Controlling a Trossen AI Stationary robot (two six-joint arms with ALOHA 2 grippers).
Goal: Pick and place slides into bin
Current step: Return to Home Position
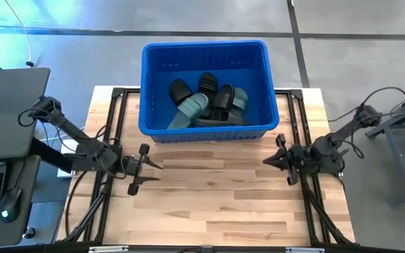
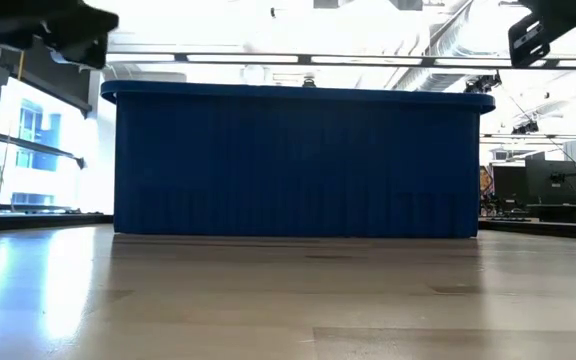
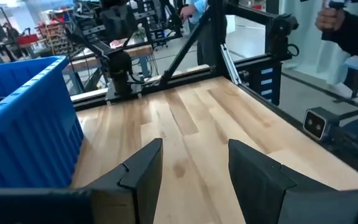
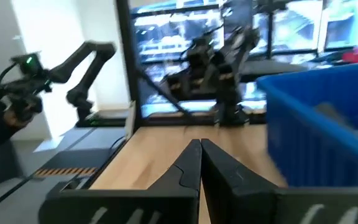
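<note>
1. Left end effector (image 3: 194, 149) hovers over the left side of the worktop (image 1: 216, 204), its fingers partly open and holding nothing.
2. Right end effector (image 4: 199, 146) hovers at the right side, fingers pressed together, empty.
3. We see the slides (image 1: 190, 111) heaped inside the bin (image 1: 146, 84), green and black overlapping, so we cannot count them surely.
4. From worktop height, the bin's wall hides them entirely.
</note>
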